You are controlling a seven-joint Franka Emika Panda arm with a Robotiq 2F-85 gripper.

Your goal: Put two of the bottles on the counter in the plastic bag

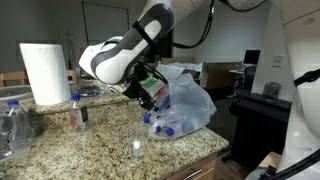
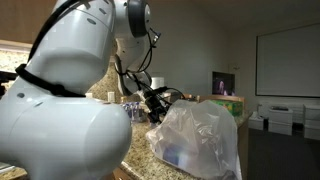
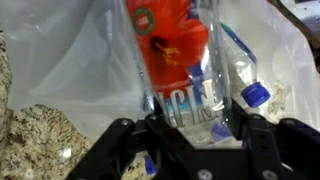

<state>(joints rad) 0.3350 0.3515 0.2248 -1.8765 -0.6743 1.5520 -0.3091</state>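
The plastic bag [image 1: 192,104] sits slumped on the counter [image 1: 100,152], a thin, whitish, see-through film, all creases and glossy highlights, its mouth gaping toward the arm [image 1: 120,55]. In an exterior view [image 2: 205,140] it looks like a soft crumpled mound near the counter's edge. The counter is speckled granite, beige and brown, polished enough to catch the light.

The black gripper [image 3: 190,128] is pinching the held bottle [image 3: 170,45], one dark finger on each side of its clear plastic body. That small bottle has a bright red label with whitish lettering lower down, and from the wrist view it points into the open bag, film bunched on both sides. Whether its far end touches the bag's floor I can't tell.

Just beside it, already inside the bag, lies a second bottle [image 3: 238,65]: clear, tilted, with a round blue cap. Blue spots show through the film low down in an exterior view as well.

Farther along the counter a standing bottle [image 1: 78,112] of the same kind is upright, blue cap on top. Near it are a tall white paper towel roll [image 1: 42,72] and a bigger clear ribbed bottle [image 1: 12,128].
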